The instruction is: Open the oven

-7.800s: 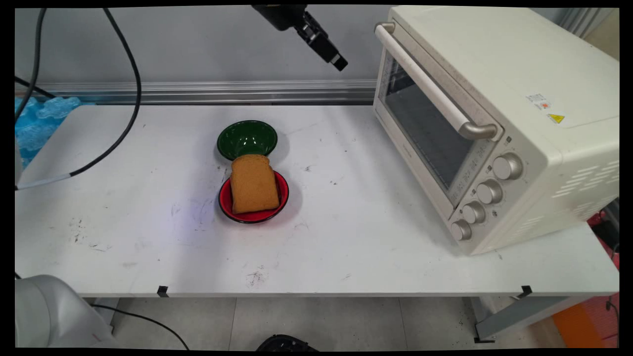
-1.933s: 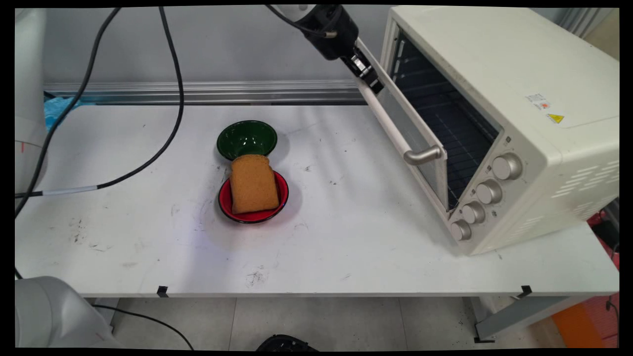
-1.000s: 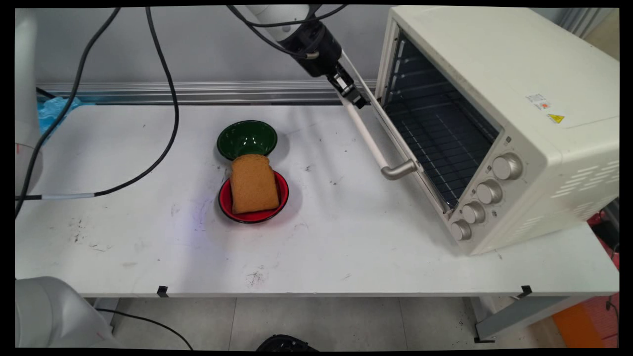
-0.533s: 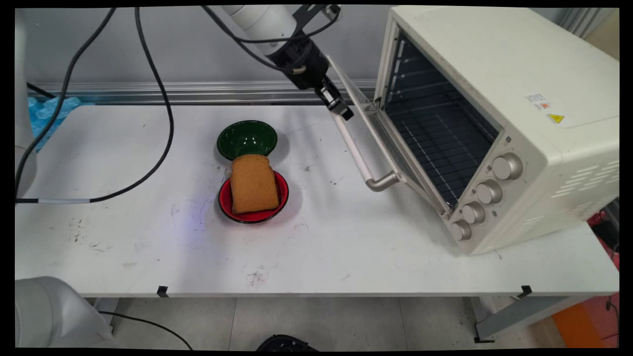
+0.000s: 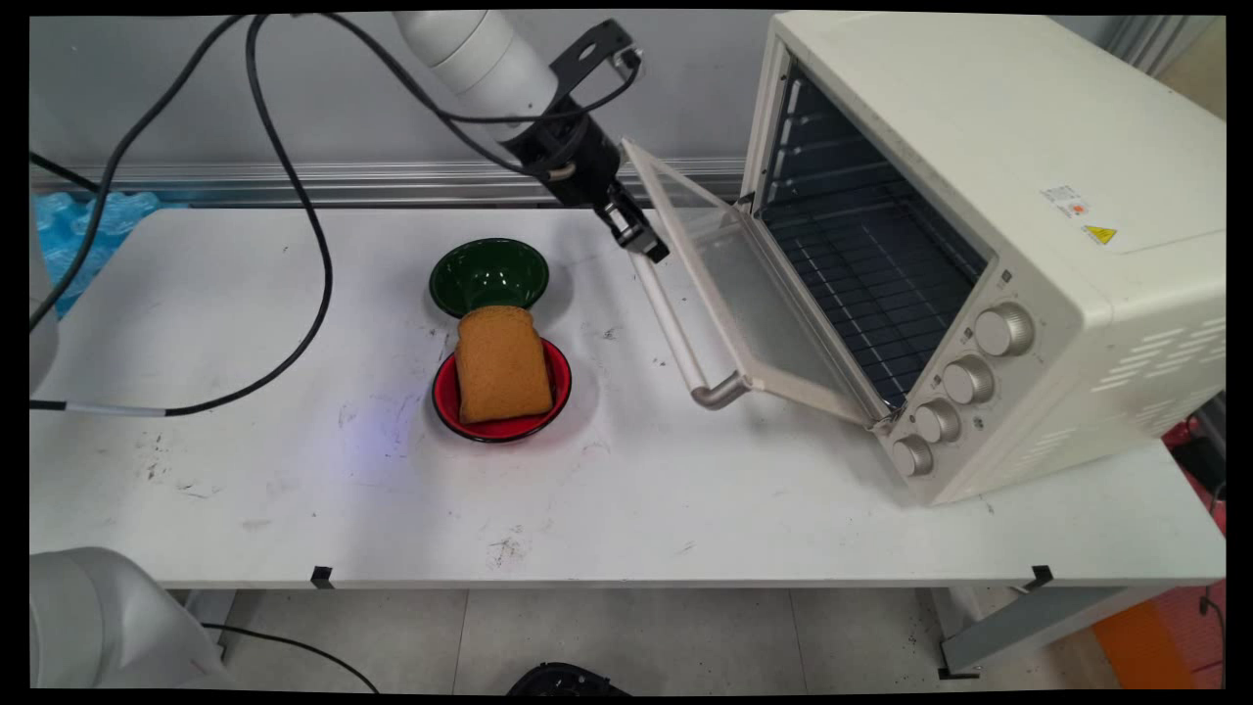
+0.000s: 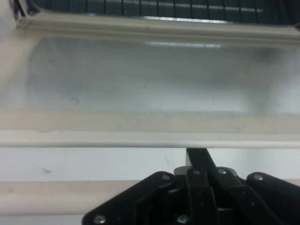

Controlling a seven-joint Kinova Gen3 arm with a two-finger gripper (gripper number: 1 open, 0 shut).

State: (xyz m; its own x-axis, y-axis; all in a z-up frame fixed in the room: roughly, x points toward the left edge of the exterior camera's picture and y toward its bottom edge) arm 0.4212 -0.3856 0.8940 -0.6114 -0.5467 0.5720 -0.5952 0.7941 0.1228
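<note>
My gripper (image 5: pixel 651 250) is at the far end of the oven door's handle (image 5: pixel 671 323), its fingers shut together. In the hand view the gripper (image 6: pixel 199 154) reaches over the cream handle bar (image 6: pixel 70 199), and its tip is tucked under the door's top rim (image 6: pixel 140 138). The glass door (image 5: pixel 754 294) of the cream toaster oven (image 5: pixel 979 147) hangs about half lowered, with the wire rack (image 5: pixel 871 284) showing inside. To the left of the door, a slice of brown bread (image 5: pixel 501 364) lies on a red bowl (image 5: pixel 560 392).
An empty green bowl (image 5: pixel 489 274) sits just behind the red bowl. Black cables (image 5: pixel 313 245) hang from the arm over the table's left half. The oven takes up the table's right side, its knobs (image 5: pixel 1003 330) facing front.
The oven door was shut 7.8 s ago with the gripper high and clear of it. Since then the gripper has moved down and left with the handle, swinging the door steadily lower.
</note>
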